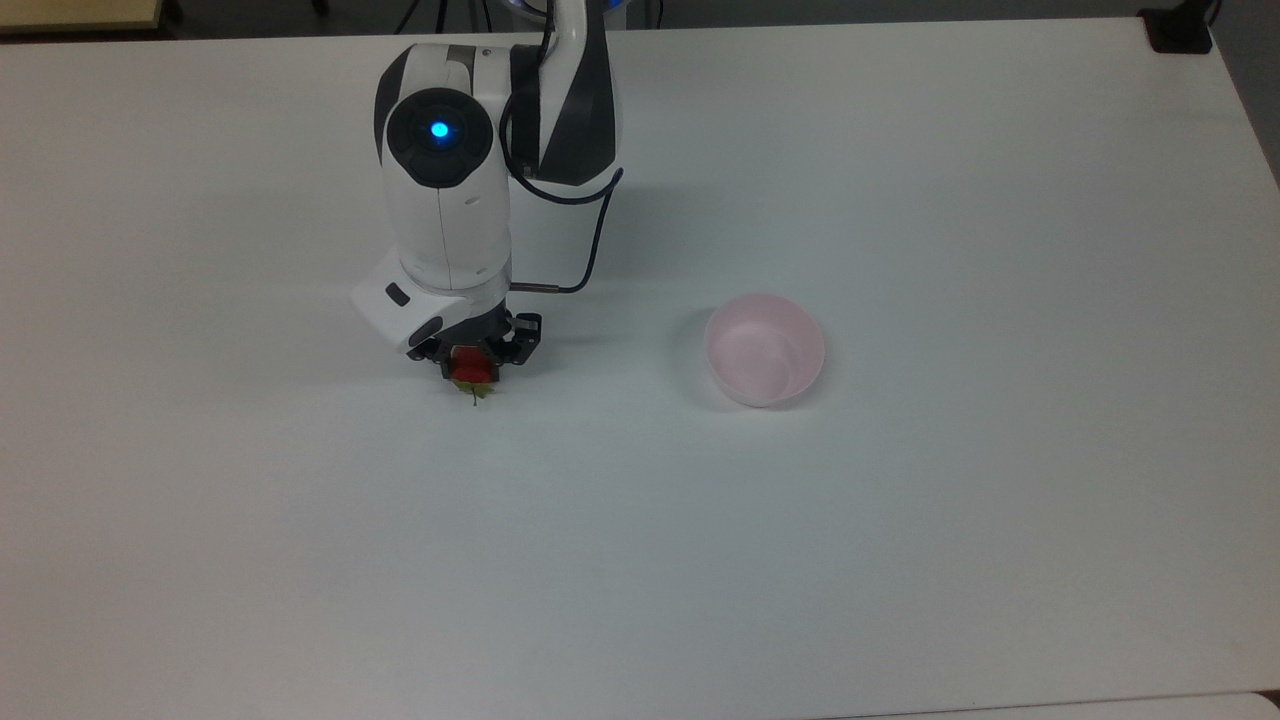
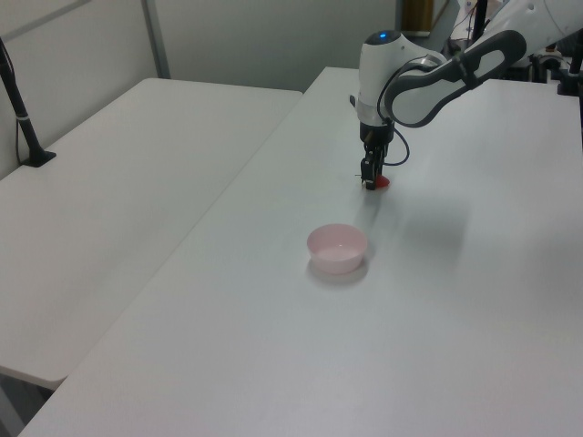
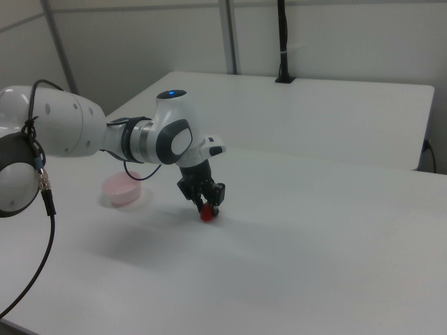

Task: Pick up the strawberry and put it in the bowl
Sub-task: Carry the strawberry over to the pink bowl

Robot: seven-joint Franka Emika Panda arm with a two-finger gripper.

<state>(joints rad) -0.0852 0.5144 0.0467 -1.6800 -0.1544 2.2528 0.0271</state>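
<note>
1. One gripper (image 1: pixel 477 362), down at the white table (image 1: pixel 900 560), its two fingers narrowed around the one strawberry (image 1: pixel 470 371), one on each side; whether they actually clamp it, I cannot tell.
2. The strawberry lies on the table at the top view's left, green cap toward the near edge.
3. One pink bowl (image 1: pixel 765 349), well apart to the top view's right, holding nothing.

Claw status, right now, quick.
Claw: down at the table, fingers either side of the strawberry; whether it is clamped cannot be told.
</note>
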